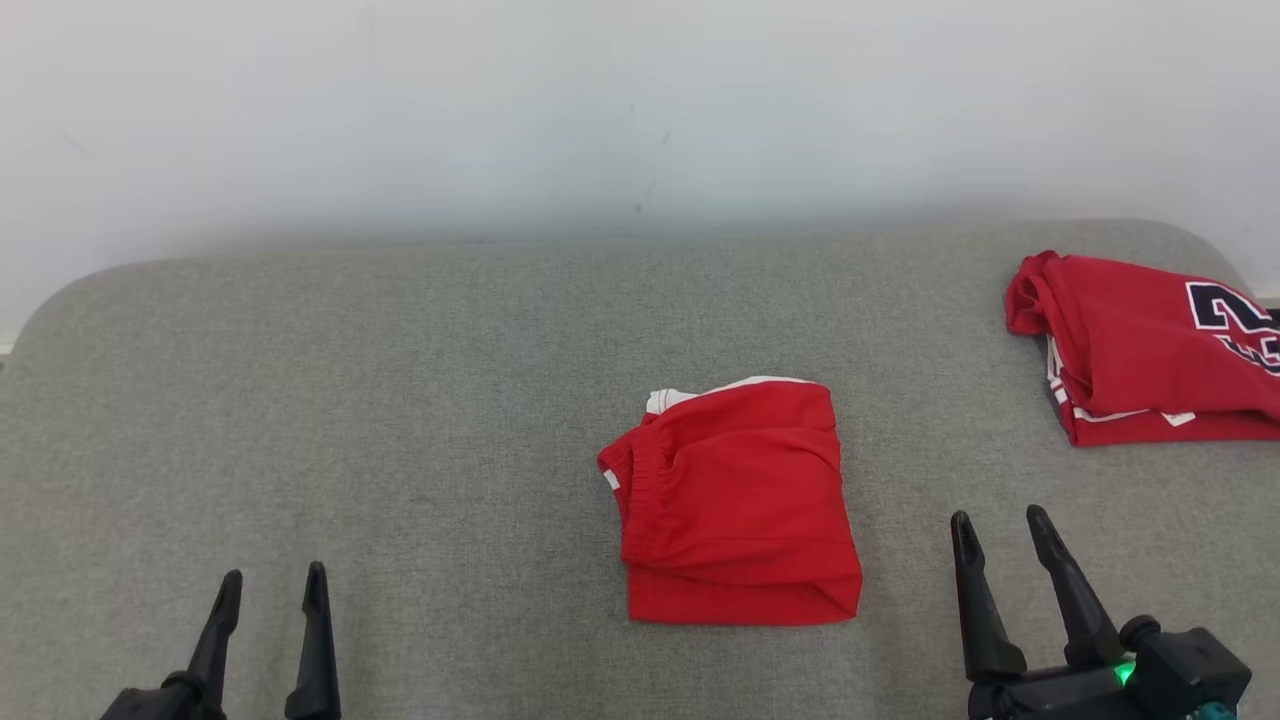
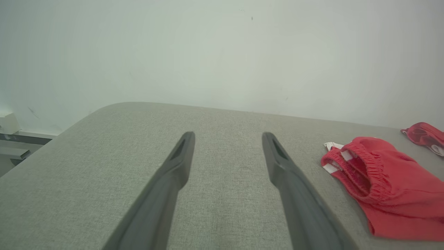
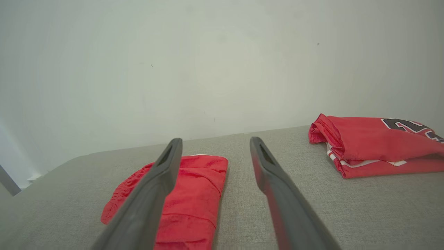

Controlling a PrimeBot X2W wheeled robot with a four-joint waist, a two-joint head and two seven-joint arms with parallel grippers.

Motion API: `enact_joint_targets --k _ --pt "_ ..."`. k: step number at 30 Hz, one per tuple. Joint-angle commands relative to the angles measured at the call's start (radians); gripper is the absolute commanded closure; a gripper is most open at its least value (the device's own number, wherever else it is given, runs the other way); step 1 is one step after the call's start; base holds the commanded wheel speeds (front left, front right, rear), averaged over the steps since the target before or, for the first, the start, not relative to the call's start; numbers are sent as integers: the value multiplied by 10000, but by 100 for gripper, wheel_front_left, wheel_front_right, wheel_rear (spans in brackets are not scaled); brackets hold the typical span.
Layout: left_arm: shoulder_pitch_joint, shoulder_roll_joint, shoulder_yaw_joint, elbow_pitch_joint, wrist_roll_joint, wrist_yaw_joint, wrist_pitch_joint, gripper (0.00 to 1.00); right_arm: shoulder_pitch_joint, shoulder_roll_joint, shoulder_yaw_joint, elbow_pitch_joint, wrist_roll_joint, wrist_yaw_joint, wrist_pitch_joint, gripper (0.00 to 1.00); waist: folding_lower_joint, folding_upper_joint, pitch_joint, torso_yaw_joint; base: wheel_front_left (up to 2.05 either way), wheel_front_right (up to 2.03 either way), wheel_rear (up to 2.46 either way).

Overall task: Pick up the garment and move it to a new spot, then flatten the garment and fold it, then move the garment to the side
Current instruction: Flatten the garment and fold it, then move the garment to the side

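Observation:
A red garment (image 1: 738,505) with a white trim and an elastic waistband lies folded into a compact rectangle in the middle of the grey padded surface (image 1: 400,400). It also appears at the right of the left wrist view, garment (image 2: 385,187), and at the lower left of the right wrist view, garment (image 3: 194,194). My left gripper (image 1: 273,585) stands open at the lower left, well apart from it, with nothing between its fingers (image 2: 180,163). Open and empty too, my right gripper (image 1: 1000,527) sits just right of the garment, its fingers (image 3: 267,170) clear of the cloth.
A second folded red jersey (image 1: 1150,350) with a dark number and white trim lies at the far right back of the surface, jersey (image 3: 374,144). A pale wall (image 1: 640,110) rises behind the surface. The surface's rounded left corner shows in the left wrist view.

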Motion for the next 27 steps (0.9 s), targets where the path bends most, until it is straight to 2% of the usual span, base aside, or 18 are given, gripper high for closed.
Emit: enact_joint_targets --k 1,27 --pt "144 -2 -28 16 101 12 0 0 178 85 -32 -37 -129 -21 -72 0 1 0 -99 87 0 0 0" --pt "242 37 -263 73 237 12 1 0 491 442 -348 -22 -604 -21 -85 0 1 0 -136 280 0 0 0"
